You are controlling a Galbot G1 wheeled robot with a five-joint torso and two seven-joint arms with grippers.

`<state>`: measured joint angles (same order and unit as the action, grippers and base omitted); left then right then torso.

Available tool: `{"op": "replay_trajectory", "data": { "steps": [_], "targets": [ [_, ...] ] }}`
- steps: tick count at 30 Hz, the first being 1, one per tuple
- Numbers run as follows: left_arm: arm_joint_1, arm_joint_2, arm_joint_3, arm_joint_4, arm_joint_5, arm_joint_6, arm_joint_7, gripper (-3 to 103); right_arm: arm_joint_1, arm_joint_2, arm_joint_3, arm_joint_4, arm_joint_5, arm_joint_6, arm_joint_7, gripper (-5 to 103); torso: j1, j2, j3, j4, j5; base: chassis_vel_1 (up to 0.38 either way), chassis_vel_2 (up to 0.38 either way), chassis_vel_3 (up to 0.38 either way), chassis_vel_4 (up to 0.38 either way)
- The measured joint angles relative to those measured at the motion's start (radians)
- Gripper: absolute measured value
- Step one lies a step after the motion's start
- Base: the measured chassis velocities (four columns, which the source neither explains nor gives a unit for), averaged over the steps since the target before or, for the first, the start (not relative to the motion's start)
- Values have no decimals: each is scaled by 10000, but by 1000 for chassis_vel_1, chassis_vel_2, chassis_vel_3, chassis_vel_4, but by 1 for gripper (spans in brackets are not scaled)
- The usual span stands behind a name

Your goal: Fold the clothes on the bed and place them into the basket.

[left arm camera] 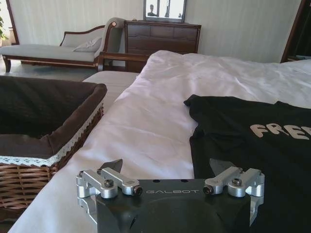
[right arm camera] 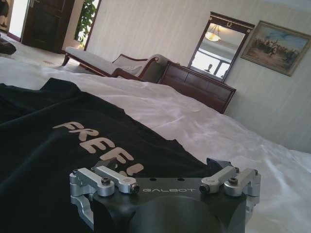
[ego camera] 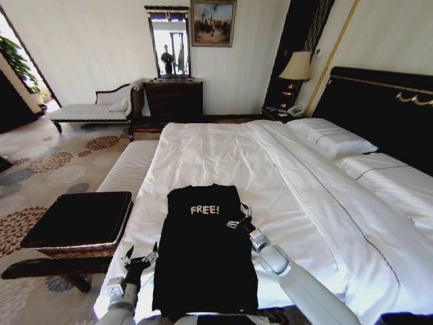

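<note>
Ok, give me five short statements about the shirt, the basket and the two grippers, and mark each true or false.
1. The black T-shirt lies spread on the bed with its FREE! lettering facing up. True.
2. The shirt is already in the basket. False: the basket stands on a low bench beside the bed, and the shirt is still on the sheet.
3. The left gripper is at the shirt's left edge, fingers open. True.
4. The right gripper is parked far from the shirt. False: it sits at the shirt's right edge, near the lettering.
5. The right gripper's fingers are clamped on a sleeve. False: they are open, holding nothing.
</note>
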<state>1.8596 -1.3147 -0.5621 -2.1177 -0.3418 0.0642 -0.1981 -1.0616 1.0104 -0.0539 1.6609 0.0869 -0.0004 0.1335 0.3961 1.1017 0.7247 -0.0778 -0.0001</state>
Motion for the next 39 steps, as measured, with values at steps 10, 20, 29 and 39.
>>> {"op": "replay_trajectory", "data": {
  "steps": [10, 20, 29, 39],
  "targets": [
    [177, -316, -3, -164, 127, -38, 49, 100, 636, 813, -831, -861, 104, -116, 26, 100, 0, 0, 0, -1, 0, 0, 0, 0, 0],
    [127, -258, -168, -149, -177, -20, 46, 100, 875, 1343, -811, -1673, 264, -287, 260, 101, 0, 0, 0, -1, -1, 0, 0, 0, 0],
    [143, -317, -152, -170, -313, 6, 39, 100, 1019, 1657, -650, -2065, 460, -314, 394, 89, 0, 0, 0, 0, 0, 0, 0, 0, 0],
    [158, -396, -70, -248, -337, 41, 26, 100, 1197, 1625, -526, -2309, 672, -362, 423, 71, 1, 0, 0, -1, 0, 0, 0, 0, 0]
  ]
}}
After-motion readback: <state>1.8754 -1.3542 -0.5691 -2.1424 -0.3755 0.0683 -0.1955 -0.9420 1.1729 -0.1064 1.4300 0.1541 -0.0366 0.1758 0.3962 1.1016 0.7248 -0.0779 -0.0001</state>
